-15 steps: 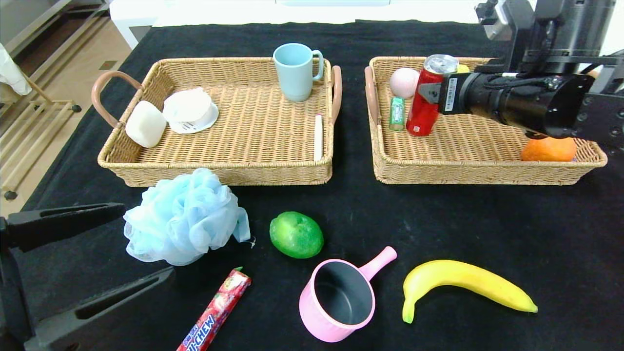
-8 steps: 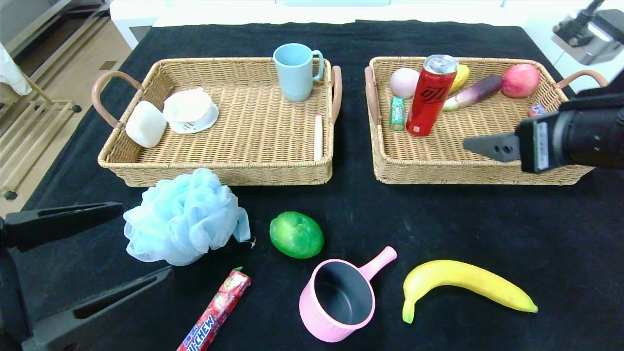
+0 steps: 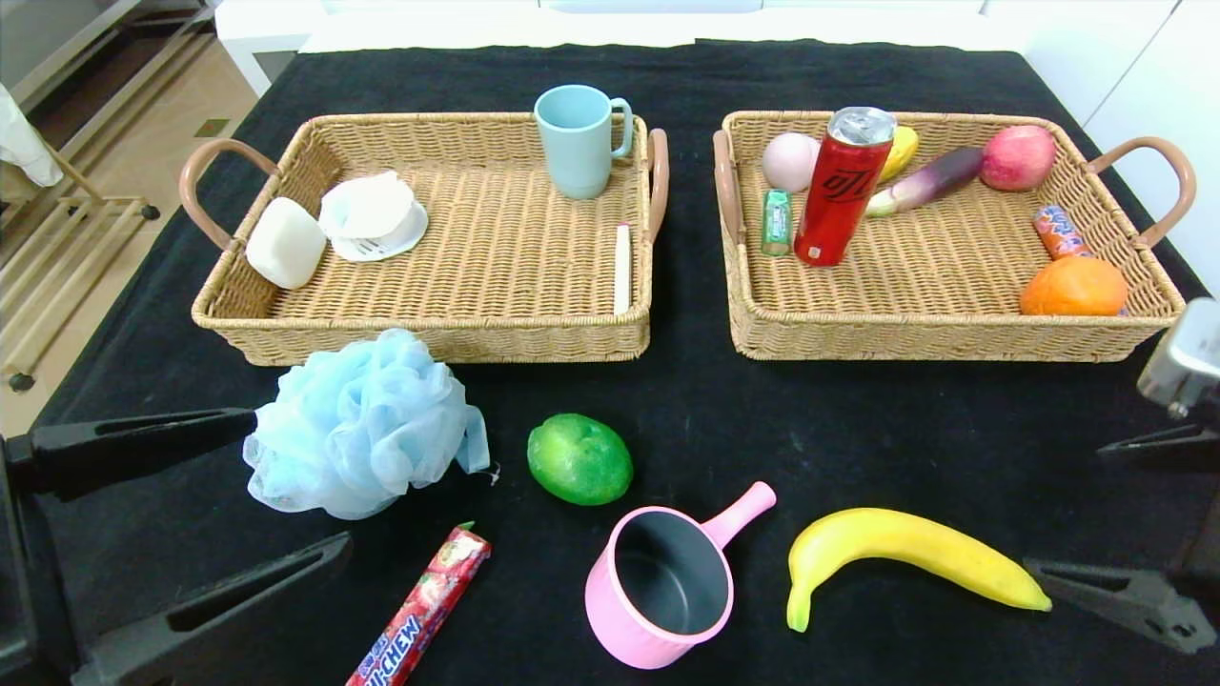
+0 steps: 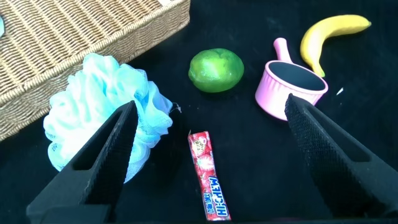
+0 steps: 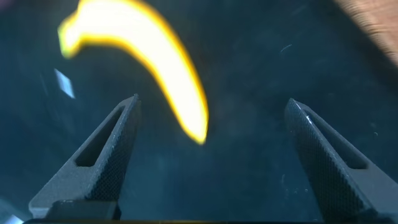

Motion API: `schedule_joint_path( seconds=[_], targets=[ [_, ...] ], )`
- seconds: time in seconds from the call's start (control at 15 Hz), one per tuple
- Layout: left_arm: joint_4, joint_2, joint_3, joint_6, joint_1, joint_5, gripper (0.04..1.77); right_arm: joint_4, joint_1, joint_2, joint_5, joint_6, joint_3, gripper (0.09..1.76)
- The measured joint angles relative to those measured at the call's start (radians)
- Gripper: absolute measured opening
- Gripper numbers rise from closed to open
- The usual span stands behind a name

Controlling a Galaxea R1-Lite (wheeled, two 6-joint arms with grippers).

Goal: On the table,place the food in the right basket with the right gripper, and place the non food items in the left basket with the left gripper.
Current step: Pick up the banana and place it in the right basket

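Note:
On the black table in front of the baskets lie a light-blue bath pouf [image 3: 357,424], a green lime [image 3: 579,457], a pink saucepan [image 3: 658,591], a yellow banana [image 3: 905,553] and a red Hi-Chew candy stick [image 3: 424,610]. My left gripper [image 3: 300,481] is open at the front left, one finger beside the pouf [image 4: 93,106], with the candy stick [image 4: 208,174] on the table ahead to its right. My right gripper [image 3: 1067,507] is open and empty at the front right, just off the banana's tip [image 5: 155,56].
The left wicker basket [image 3: 438,338] holds a blue mug, white items and a stick. The right wicker basket [image 3: 934,338] holds a standing red can [image 3: 843,186], fruit, an orange and small packets. Bare black cloth lies between the baskets and the front objects.
My right gripper has let go of the red can, left standing in the right basket, and swung back and down to the front right near the banana. The left gripper shifted slightly.

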Motion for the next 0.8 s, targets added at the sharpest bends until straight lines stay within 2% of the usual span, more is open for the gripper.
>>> schedule_joint_path(
  seconds=[0.13, 0.33, 0.6, 0.8],
  targets=[
    [0.000, 0.002, 0.001, 0.000, 0.000, -0.002, 1.72, 0.000, 0.000, 0.015, 0.006, -0.058, 0.045, 1.69],
    [-0.002, 0.000, 0.001, 0.000, 0.000, -0.004, 1.72, 0.000, 0.024, 0.078, 0.003, -0.074, 0.055, 1.70],
    [-0.002, -0.002, -0.001, 0.001, 0.000, -0.003, 1.72, 0.001, 0.044, 0.174, -0.011, -0.120, 0.023, 1.70],
    [-0.002, -0.002, -0.001, 0.003, 0.000, -0.002, 1.72, 0.000, 0.072, 0.229, -0.066, -0.133, -0.021, 1.70]
  ],
)
